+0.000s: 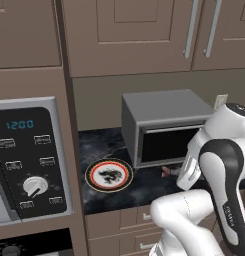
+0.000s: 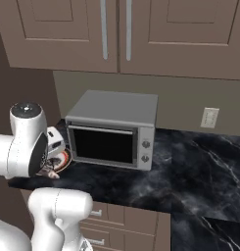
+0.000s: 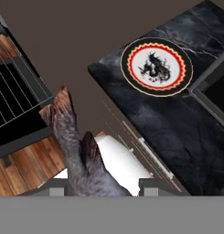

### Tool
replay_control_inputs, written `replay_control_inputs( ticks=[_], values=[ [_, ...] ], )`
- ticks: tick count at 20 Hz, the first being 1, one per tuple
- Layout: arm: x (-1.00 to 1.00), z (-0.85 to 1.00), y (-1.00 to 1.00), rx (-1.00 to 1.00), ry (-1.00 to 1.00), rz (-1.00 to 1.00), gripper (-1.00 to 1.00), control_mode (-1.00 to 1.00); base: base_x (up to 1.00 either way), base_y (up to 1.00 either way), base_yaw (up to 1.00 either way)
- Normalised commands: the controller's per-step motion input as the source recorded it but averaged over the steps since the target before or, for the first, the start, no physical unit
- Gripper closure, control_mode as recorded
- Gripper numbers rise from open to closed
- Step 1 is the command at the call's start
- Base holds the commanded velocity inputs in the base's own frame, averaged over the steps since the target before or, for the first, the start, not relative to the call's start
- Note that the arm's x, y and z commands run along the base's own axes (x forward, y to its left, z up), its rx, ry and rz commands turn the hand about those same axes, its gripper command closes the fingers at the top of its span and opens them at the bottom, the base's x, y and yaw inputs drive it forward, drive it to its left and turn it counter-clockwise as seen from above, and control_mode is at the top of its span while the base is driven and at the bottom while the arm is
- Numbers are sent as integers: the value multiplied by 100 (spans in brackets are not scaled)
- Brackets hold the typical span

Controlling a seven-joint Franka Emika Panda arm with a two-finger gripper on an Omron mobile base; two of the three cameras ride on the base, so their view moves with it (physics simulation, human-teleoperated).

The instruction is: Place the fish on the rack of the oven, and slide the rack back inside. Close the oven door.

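Beside the counter (image 3: 186, 137), claw (image 3: 98, 188) pinching fish (image 3: 74, 146), tail pointing toward rack (image 3: 13, 98)

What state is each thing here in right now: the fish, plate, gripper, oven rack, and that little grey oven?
fish: held in the gripper, tail pointing away, off the plate.
plate: on the counter, no fish on it.
gripper: shut on the fish.
rack: bare.
toaster oven: door closed.

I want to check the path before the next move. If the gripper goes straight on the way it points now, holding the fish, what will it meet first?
Probably the wooden floor beside the rack. In the hand view the gripper, shut on the fish, points down past the counter edge; the fish tail ends just short of the rack's corner. Depth is unclear, so the rack frame may come first.
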Motion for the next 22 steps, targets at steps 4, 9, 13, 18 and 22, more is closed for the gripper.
replay_control_inputs(
  ticks=[4,9,13,18,22],
  values=[
    [0,0,-15,0,0,0,100,-100,0,0,0],
    [0,0,-1,0,0,0,100,100,-16,0,3],
    [0,0,0,0,0,0,100,100,-69,8,15],
    [0,0,0,0,0,0,100,100,-66,37,18],
    [0,0,0,0,0,0,100,100,-39,61,16]
  ],
)
